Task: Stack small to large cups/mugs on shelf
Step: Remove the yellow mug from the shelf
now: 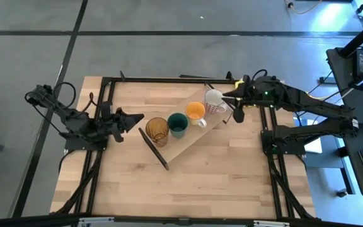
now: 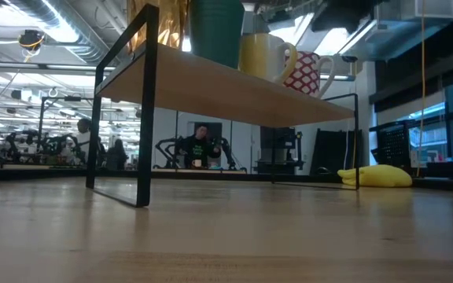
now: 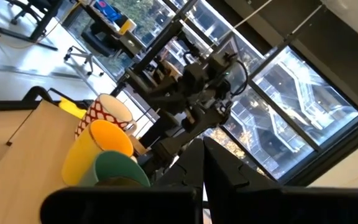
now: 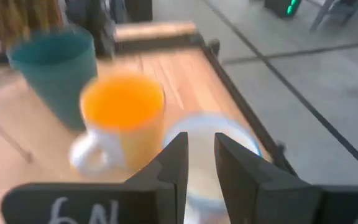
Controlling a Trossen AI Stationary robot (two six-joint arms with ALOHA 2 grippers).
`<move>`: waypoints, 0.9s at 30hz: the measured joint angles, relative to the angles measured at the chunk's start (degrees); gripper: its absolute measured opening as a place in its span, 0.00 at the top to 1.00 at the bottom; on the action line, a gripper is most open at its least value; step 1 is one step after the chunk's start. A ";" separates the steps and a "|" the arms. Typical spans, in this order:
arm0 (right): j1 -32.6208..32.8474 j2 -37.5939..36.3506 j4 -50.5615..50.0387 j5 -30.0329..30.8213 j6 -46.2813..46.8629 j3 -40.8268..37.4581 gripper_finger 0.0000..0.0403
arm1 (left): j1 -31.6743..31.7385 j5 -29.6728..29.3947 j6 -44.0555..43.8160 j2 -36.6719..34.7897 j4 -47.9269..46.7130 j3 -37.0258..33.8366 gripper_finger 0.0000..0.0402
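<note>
On the light-wood shelf [image 1: 184, 148], which stands slantwise mid-table, four vessels stand in a row: an amber ribbed glass [image 1: 157, 130], a teal cup [image 1: 178, 125], an orange mug [image 1: 196, 113] and a white mug with a red pattern [image 1: 215, 99]. All stand upright on their bases. My right gripper [image 4: 199, 155] is at the white mug [image 4: 210, 127], by its rim, with a narrow gap between its fingers. My left gripper [image 1: 138, 117] is shut and level, left of the amber glass and apart from it. My right gripper stands over the white mug's rim [image 4: 238, 134], slanting down from the table's right. Its own fingers hide the near side of the mug, so I cannot tell whether they touch it. The mug stands upright on the shelf.
A yellow cloth [image 2: 376, 176] lies on the table behind the shelf's right end. The shelf's dark open end frames [image 1: 154, 149] reach down to the table. Bare tabletop [image 1: 188, 189] spreads in front of the shelf. A person sits in the room far behind.
</note>
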 joint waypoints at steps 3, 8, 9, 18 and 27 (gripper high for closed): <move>0.01 -1.79 -4.16 2.80 -3.13 -0.02 0.80 | 0.00 -0.03 0.00 0.00 0.01 0.00 1.00; 0.00 -9.10 -4.25 7.06 -5.60 -0.04 0.80 | 0.00 -0.51 0.84 0.01 0.41 0.00 1.00; 0.00 -10.65 -3.17 7.02 -5.82 -0.04 0.80 | 0.00 -0.63 1.06 0.08 0.42 0.00 1.00; 0.02 -19.32 -4.27 6.86 -0.88 0.07 0.80 | -0.02 -0.57 2.54 1.76 0.32 0.00 1.00; 0.00 -16.29 -12.09 0.68 11.12 0.11 0.80 | -0.02 2.67 2.53 1.99 0.34 0.00 1.00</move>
